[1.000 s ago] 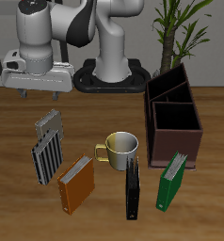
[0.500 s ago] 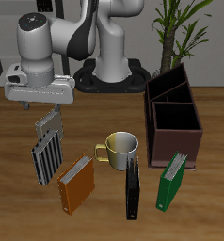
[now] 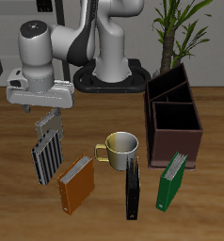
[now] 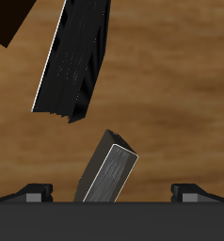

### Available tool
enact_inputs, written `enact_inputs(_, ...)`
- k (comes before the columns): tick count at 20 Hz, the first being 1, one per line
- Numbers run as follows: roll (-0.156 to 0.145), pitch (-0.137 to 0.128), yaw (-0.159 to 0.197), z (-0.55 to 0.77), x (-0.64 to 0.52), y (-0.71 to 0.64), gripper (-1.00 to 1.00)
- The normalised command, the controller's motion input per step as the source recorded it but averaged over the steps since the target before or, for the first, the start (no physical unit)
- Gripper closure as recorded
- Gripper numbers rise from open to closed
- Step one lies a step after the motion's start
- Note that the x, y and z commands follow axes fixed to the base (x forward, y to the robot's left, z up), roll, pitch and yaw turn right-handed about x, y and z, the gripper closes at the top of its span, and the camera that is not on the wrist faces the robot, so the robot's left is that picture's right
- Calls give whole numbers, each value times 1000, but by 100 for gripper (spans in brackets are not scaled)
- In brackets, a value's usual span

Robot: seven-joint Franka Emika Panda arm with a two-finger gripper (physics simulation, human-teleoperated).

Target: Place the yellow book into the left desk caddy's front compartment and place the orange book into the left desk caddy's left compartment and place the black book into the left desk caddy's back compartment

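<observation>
**Inspector A:** Position of the gripper [image 3: 50, 109]?

**Inspector B:** Upper left of the exterior frame, directly above the yellow book [image 3: 49, 123]. In the wrist view the two fingertips [image 4: 34, 191] stand wide apart with the yellow book [image 4: 112, 171] between them, touching neither. Claw spread, nothing held.

**Inspector A:** Condition of that book?

**Inspector B:** Small, greyish, standing upright on the table [image 3: 104, 226] left of centre. Just below it in the exterior frame stands the striped book [image 3: 47, 154], black and grey; the two look close, contact not determinable. The wrist view shows the striped book [image 4: 76, 61] as a dark slab near the yellow one.

**Inspector A:** The other task items?

**Inspector B:** Orange book [image 3: 76, 184], lower left of centre, standing upright on the wood. Black book [image 3: 133, 186], lower centre, long and slim, just below the mug [image 3: 120, 148]. Neither is in a caddy.

**Inspector A:** And the left desk caddy [image 3: 168, 87]?

**Inspector B:** Right side of the exterior frame, the only dark brown box, inner dividers visible. No second caddy is in view. A green book [image 3: 172, 179] stands at the lower right, just in front of the caddy.
</observation>
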Motion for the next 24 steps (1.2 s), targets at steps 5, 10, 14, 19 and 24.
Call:
enact_inputs(5, -10, -19, -54, -177, -24, -38, -100)
enact_inputs(10, -10, -4, -14, -108, 2, -67, -100)
enact_inputs(14, -11, 22, -24, -255, 18, -37, -100)
enact_inputs(19, 1, 38, -21, -254, 27, -24, -100)
enact_inputs(24, 13, 7, -6, -107, 17, 61, 100)
